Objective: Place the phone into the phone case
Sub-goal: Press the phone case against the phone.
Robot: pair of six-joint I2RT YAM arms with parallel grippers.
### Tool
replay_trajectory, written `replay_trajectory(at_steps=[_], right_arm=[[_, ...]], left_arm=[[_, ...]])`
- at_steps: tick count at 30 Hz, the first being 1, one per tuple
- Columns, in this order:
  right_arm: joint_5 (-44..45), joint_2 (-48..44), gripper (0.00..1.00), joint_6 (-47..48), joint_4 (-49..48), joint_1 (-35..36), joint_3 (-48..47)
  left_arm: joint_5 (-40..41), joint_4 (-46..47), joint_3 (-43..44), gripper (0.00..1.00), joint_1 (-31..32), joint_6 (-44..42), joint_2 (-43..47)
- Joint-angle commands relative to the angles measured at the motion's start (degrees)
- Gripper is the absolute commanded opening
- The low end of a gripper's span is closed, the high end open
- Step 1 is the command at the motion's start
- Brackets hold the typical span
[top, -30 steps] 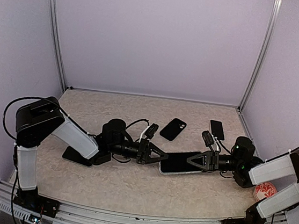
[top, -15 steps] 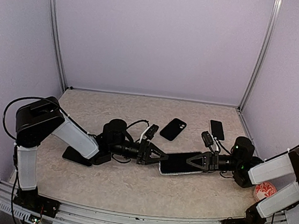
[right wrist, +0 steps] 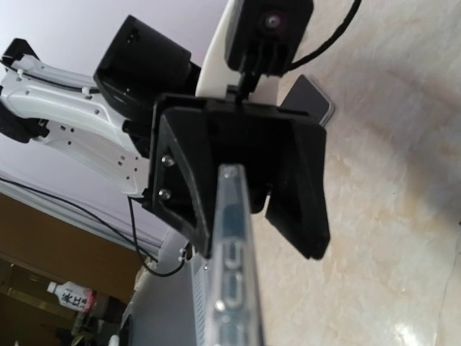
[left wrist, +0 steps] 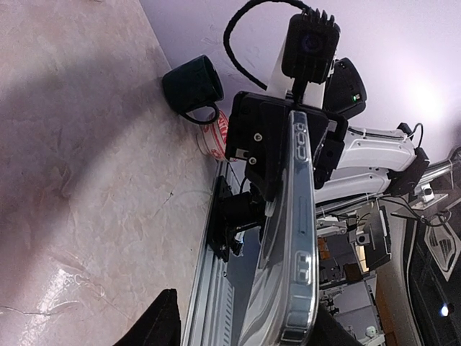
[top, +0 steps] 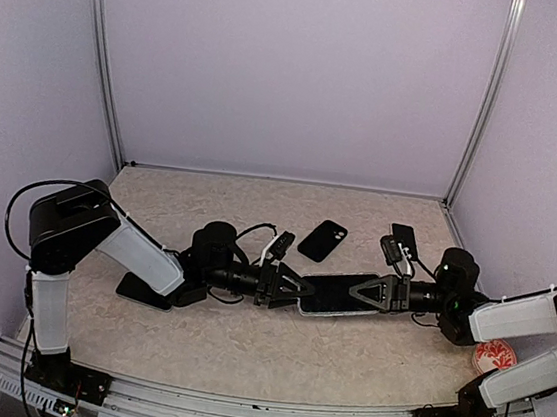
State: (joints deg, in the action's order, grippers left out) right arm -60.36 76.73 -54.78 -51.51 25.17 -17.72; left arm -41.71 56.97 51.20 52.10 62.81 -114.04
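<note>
The phone case [top: 332, 296] bridges left claw [top: 303, 290] and right claw [top: 355, 294] (only the right clamped).

The phone case [left wrist: 292, 238] is clear translucent plastic, glossy, with a smooth rim that catches light. The phone [top: 334, 295] has a glossy black face. The left claw [top: 294, 289] and right claw [top: 365, 292] are matt black plastic. The arm covers [top: 142, 253] are smooth white plastic. The desk [left wrist: 79, 158] is pale and mottled, stone-look, smooth, with a faint sheen. The front rail [top: 236, 405] is bare ribbed metal.

phone case [top: 334, 297] between left fingers [top: 287, 288] and right fingers [top: 368, 292], loose phone [top: 322, 241] behind
</note>
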Motion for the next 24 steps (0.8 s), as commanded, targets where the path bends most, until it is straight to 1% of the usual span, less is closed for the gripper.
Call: replay_trajectory(at_steps=[1, 10, 13, 17, 24], right_arm=[[3.77, -3.49, 0.00, 3.62, 3.15, -0.12, -2.67], [6.01, -4.83, 0.00, 4.03, 3.83, -0.12, -1.86], [6.13, -4.63, 0.00, 4.07, 3.83, -0.12, -1.63], [6.33, -4.23, 0.00, 4.52, 4.12, -0.06, -1.31], [8.23, -4.60, 0.00, 7.58, 7.68, -0.08, -1.26]], left_arm=[[-0.93, 0.69, 0.36, 0.51, 0.49, -0.40, 1.11], [-1.88, 2.21, 0.39, 0.52, 1.39, -0.23, 0.92], [-1.96, 2.56, 0.53, 0.50, 1.51, -0.10, 0.75], [-2.13, 3.19, 0.99, 0.42, 1.68, 0.33, 0.34], [-2.23, 4.64, 1.27, 0.18, 1.69, 1.80, -1.03]])
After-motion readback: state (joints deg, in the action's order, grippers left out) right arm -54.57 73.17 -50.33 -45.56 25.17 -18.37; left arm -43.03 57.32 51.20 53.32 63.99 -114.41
